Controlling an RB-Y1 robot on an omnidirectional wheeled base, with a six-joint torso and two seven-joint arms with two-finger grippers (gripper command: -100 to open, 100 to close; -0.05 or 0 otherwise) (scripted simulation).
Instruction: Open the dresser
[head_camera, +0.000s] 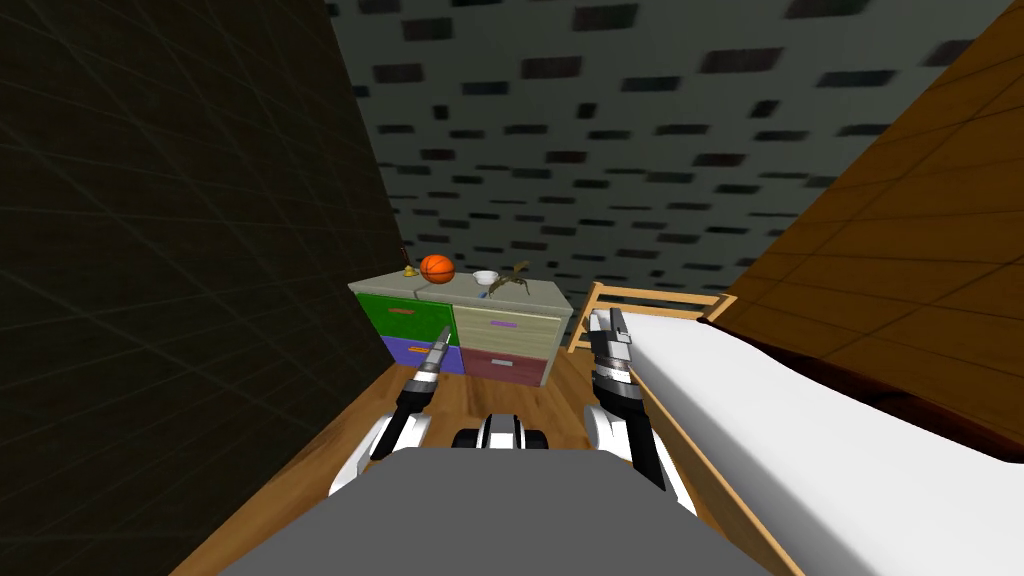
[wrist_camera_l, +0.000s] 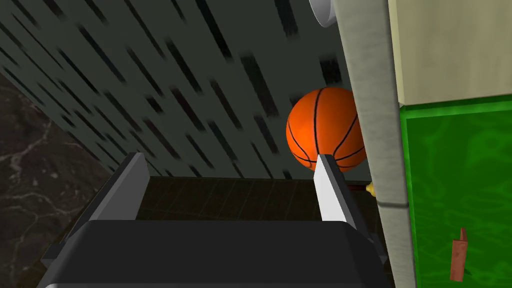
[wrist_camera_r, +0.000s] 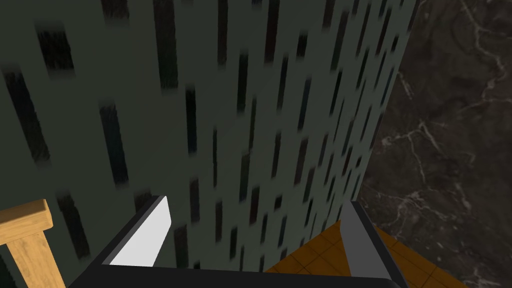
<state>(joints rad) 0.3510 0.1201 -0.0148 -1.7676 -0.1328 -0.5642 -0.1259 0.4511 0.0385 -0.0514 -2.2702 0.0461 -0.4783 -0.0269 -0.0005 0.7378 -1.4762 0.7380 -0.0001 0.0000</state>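
Note:
The dresser (head_camera: 520, 296) stands ahead against the patterned wall, with a green drawer (head_camera: 405, 316), a beige one (head_camera: 505, 328), a purple one (head_camera: 415, 355) and a dark red one (head_camera: 505, 367). My left gripper (head_camera: 441, 345) hangs in front of the green and purple drawers, short of them. In the left wrist view my left gripper (wrist_camera_l: 230, 172) is open and holds nothing; beside one finger lie the dresser's grey top edge (wrist_camera_l: 370, 100) and the green drawer (wrist_camera_l: 457, 190) with its small brown handle (wrist_camera_l: 458, 254). My right gripper (head_camera: 607, 325) is raised by the bed frame, open (wrist_camera_r: 252, 230) and holding nothing.
A basketball (head_camera: 437, 267), a white bowl (head_camera: 485, 277) and a twig-like thing (head_camera: 512, 277) lie on the dresser top. A bed with a white mattress (head_camera: 800, 420) and wooden frame (head_camera: 650, 297) runs along my right. A dark wall (head_camera: 180, 300) closes the left; wooden floor (head_camera: 330, 440) leads to the dresser.

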